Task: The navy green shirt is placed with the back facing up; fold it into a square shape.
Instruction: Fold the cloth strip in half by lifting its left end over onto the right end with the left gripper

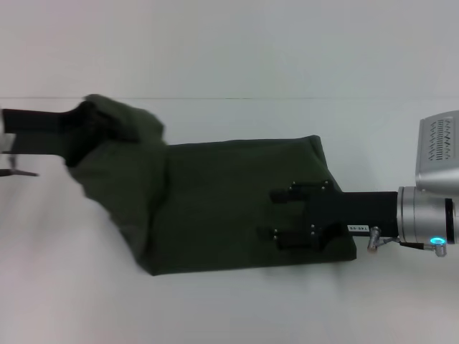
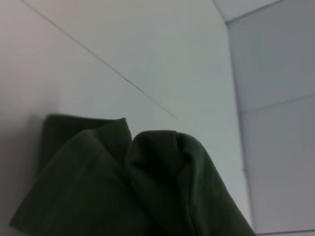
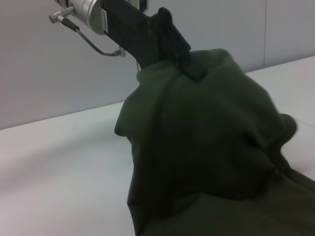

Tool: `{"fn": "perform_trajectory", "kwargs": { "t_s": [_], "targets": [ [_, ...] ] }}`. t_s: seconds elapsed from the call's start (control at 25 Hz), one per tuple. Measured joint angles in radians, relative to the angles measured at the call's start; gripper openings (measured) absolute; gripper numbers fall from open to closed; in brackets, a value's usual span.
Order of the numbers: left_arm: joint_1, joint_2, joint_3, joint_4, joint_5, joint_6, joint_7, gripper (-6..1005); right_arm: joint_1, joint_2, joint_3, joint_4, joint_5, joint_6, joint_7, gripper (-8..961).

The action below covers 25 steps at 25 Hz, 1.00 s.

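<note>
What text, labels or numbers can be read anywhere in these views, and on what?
None can be read.
Right arm: a small white label behind the right gripper, too blurred to read.
Shirt: plain fabric showing, no lettering in any view.
Left gripper, clamped on the lifted shirt: no markings.

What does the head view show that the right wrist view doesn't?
Only the head view shows the right gripper, hovering above the flat part of the shirt, and the shirt's whole outline on the table. Only the right wrist view shows close up the left gripper pinching a raised bunch of cloth. Both show the lifted shirt end in the left gripper.
</note>
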Motion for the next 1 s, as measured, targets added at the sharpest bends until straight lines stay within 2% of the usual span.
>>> {"fn": "perform_trajectory", "kwargs": {
  "t_s": [0.12, 0.24, 0.44, 0.64, 0.8, 1.0],
  "targets": [
    [-0.012, -0.037, 0.0, -0.044, -0.037, -0.018, 0.008, 120, -0.005, -0.001, 0.0, 0.0, 0.0, 0.0, -0.001, 794],
    [-0.008, -0.113, 0.0, -0.065, -0.087, -0.072, 0.029, 122, -0.014, -0.002, 0.0, 0.001, 0.0, 0.0, -0.006, 795],
    [0.014, -0.194, 0.0, -0.111, -0.157, -0.164, 0.092, 125, -0.04, -0.006, 0.006, -0.009, 0.007, -0.001, -0.008, 795],
    [0.02, -0.222, 0.0, -0.205, -0.237, -0.237, 0.192, 128, -0.069, -0.011, 0.025, -0.018, 0.012, -0.006, -0.008, 795],
    [0.024, -0.247, 0.003, -0.224, -0.276, -0.277, 0.239, 130, -0.092, -0.011, 0.04, -0.043, 0.012, -0.007, -0.005, 796],
    [-0.001, -0.252, 0.006, -0.275, -0.31, -0.301, 0.3, 133, -0.107, -0.011, 0.059, -0.056, 0.012, -0.008, -0.001, 796]
  ]
}}
